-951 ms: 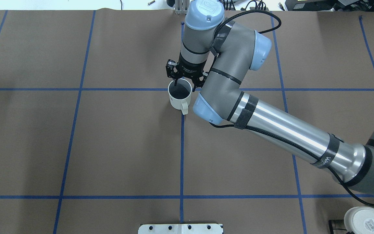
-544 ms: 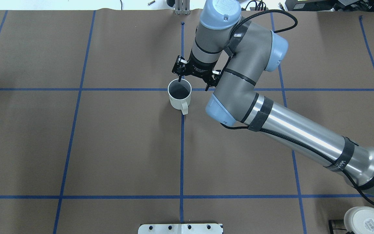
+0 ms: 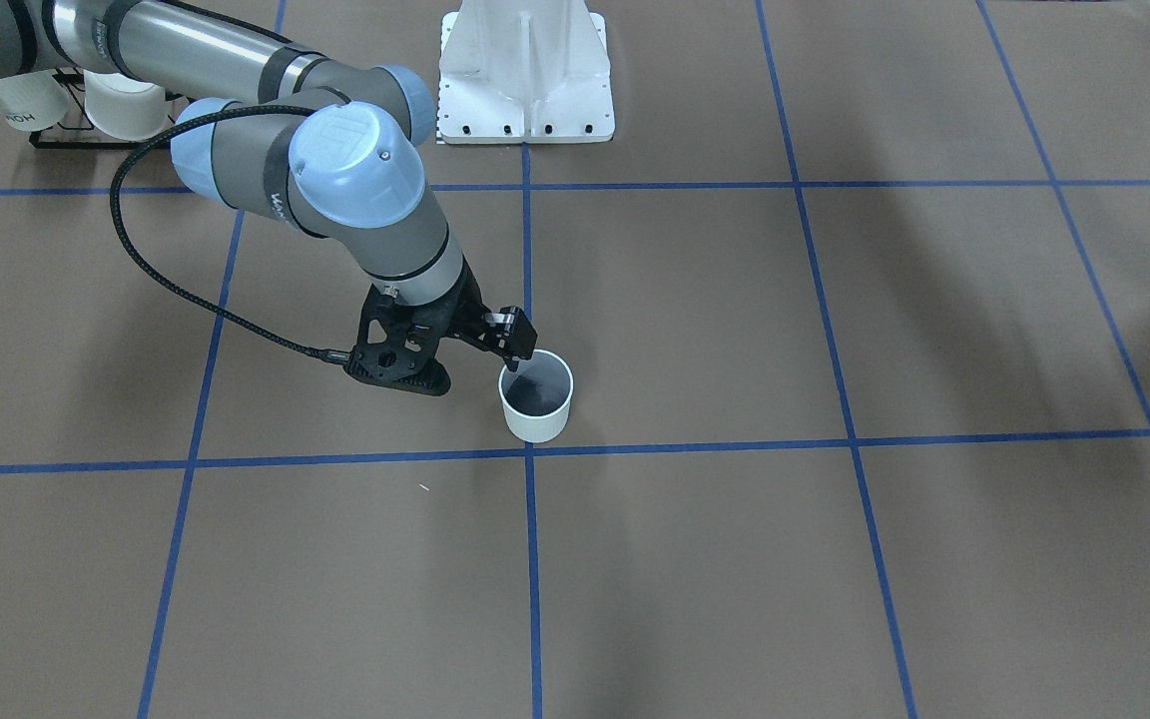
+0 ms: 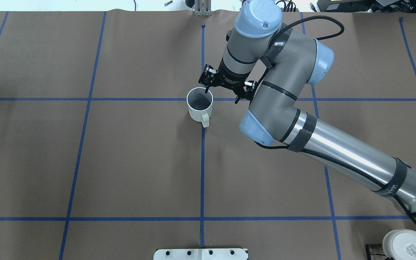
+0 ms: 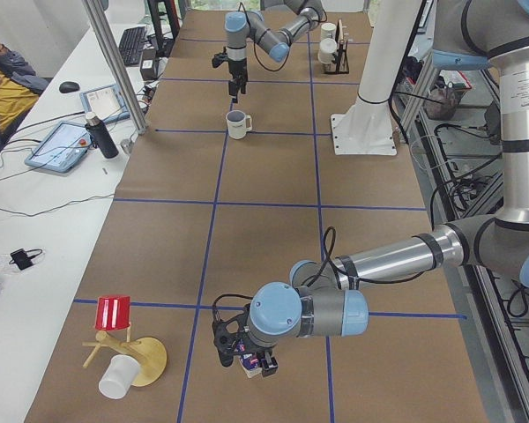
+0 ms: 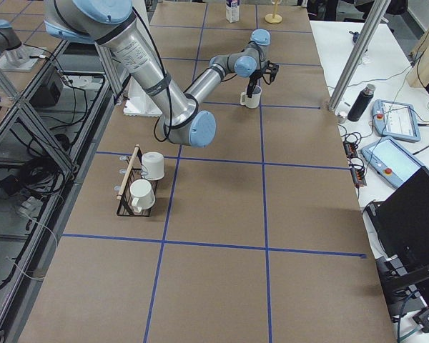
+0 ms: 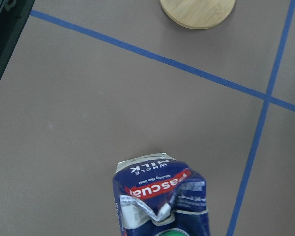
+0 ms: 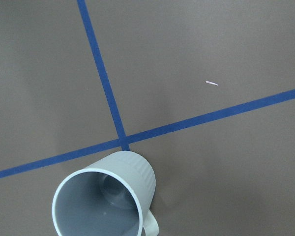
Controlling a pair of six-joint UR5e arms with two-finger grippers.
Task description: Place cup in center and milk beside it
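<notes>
Overhead exterior: cup (image 4: 198, 114) on blue-taped tabletop (image 4: 139, 162)

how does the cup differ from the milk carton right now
The cup is plain white, round and open-topped; the milk is a dark blue gable-top carton with a red band. The cup stands by the middle tape crossing, the milk far off on the robot's left side. Both look upright.
</notes>
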